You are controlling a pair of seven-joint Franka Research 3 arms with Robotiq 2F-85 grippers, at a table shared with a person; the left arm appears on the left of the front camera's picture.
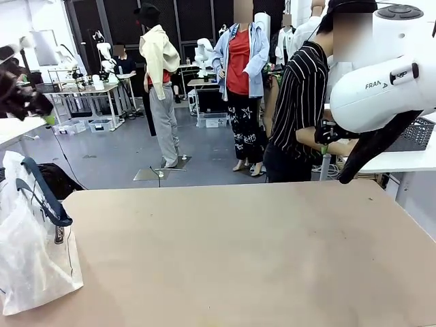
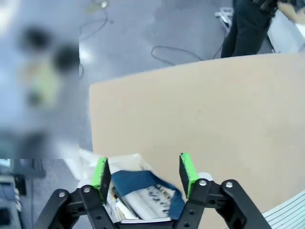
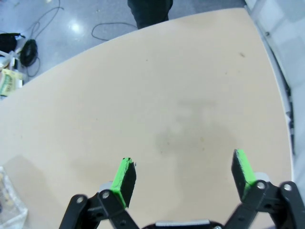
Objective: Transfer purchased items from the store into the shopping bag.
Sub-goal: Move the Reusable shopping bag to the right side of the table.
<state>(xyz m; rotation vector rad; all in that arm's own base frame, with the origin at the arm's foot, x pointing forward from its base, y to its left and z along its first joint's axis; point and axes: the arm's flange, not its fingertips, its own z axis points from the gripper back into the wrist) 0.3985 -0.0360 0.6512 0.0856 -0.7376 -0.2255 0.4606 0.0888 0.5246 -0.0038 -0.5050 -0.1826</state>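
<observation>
The shopping bag (image 1: 27, 266), whitish plastic with navy strap handles, stands at the table's near left corner. My left gripper (image 2: 144, 172) hangs open right above the bag's mouth (image 2: 138, 198), with nothing between its green pads. Under a navy strap lies something pale with dark print; I cannot tell whether it is an item or the bag's lettering. In the front view the left gripper (image 1: 24, 95) is blurred at the far left. My right gripper (image 3: 185, 171) stands open over bare tabletop. The store (image 1: 417, 135), a dark lattice basket, shows partly behind my right arm (image 1: 381, 88).
A person in a striped shirt (image 1: 303, 109) stands at the far right edge of the table, hands near the basket on a white side table (image 1: 395, 160). The tan tabletop (image 1: 238, 252) stretches wide. A corner of the bag (image 3: 8, 205) shows at the lower left of the right wrist view.
</observation>
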